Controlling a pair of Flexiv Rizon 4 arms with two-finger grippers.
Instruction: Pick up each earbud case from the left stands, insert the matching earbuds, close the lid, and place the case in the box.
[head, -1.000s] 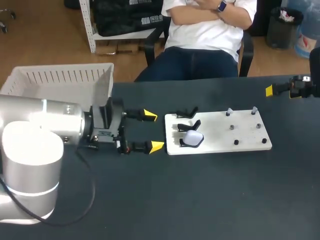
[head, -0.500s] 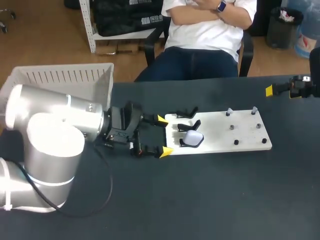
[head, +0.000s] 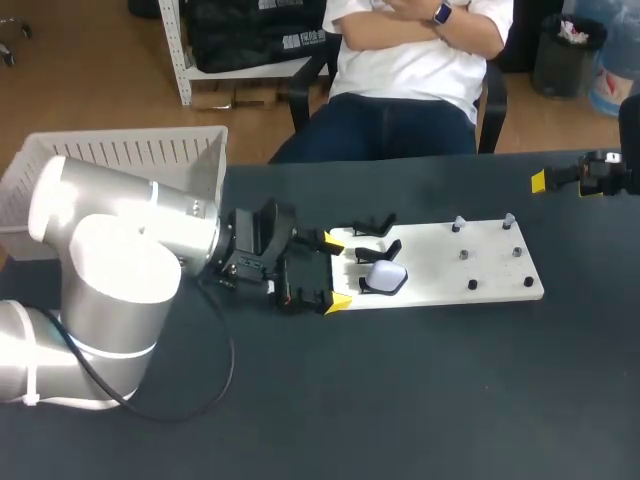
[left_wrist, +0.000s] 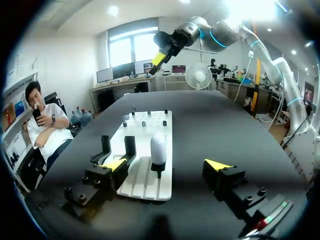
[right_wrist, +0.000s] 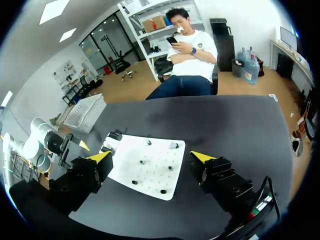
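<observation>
A white earbud case (head: 385, 277) sits upright on the nearest black stand at the left end of the white board (head: 450, 275). Two more black stands (head: 374, 226) behind it are empty. Small earbuds (head: 457, 224) sit on pegs at the board's far right. My left gripper (head: 336, 270) is open at the board's left edge. In the left wrist view the case (left_wrist: 158, 148) stands just ahead of, and between the lines of, the left gripper's (left_wrist: 166, 165) fingers, untouched. My right gripper (right_wrist: 150, 157) hangs open above the table's far right, holding nothing.
The white slatted box (head: 120, 155) stands at the table's back left, behind my left arm. Several dark pegs (head: 472, 285) dot the board's right half. The black tabletop (head: 400, 400) in front of the board is bare.
My left arm has swung right, bringing its open gripper from just left of the board up to the board's left edge, near the case. The right arm has stayed still.
</observation>
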